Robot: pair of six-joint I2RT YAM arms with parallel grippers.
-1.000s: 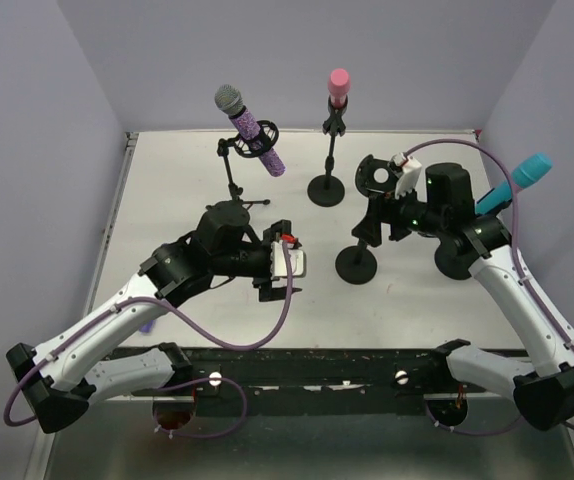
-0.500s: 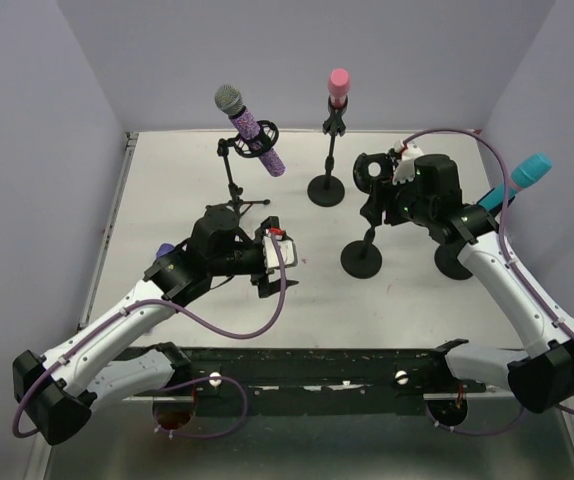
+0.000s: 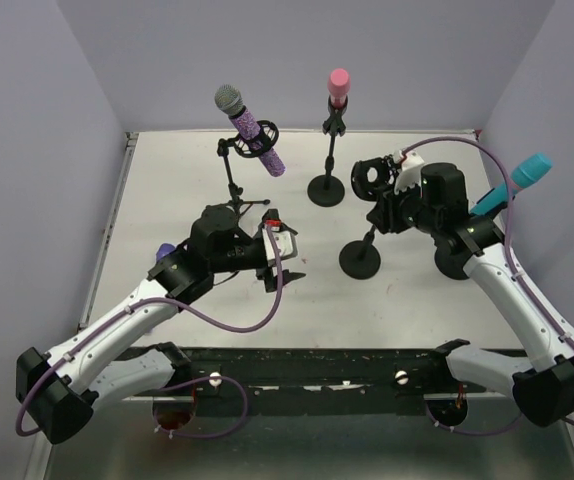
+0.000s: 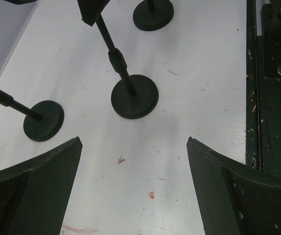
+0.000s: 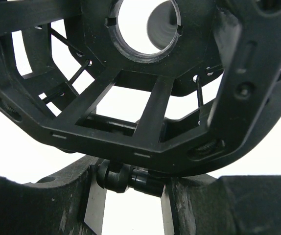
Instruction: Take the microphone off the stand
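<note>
A glittery purple microphone [image 3: 255, 132] sits tilted in the shock mount of a stand at the back left. Behind the middle, a pink microphone [image 3: 338, 86] stands upright on its stand. A teal microphone [image 3: 524, 177] leans at the right, behind my right arm. My right gripper [image 3: 377, 203] [image 5: 130, 178] is shut on the swivel joint [image 5: 126, 177] under the empty ring mount [image 3: 371, 177] [image 5: 145, 29] of a fourth stand [image 3: 360, 260]. My left gripper [image 3: 283, 254] [image 4: 133, 142] hangs open over bare table, left of that stand's base [image 4: 134, 96].
A small blue-purple thing [image 3: 164, 250] peeks out beside my left arm. Round black stand bases [image 4: 43, 120] [image 4: 153, 13] dot the white table [image 3: 167, 200]. Lilac walls close in the left, back and right. A dark rail [image 3: 317, 368] runs along the near edge.
My right gripper has closed on the joint under the empty ring mount. My left gripper has drawn back slightly, still open.
</note>
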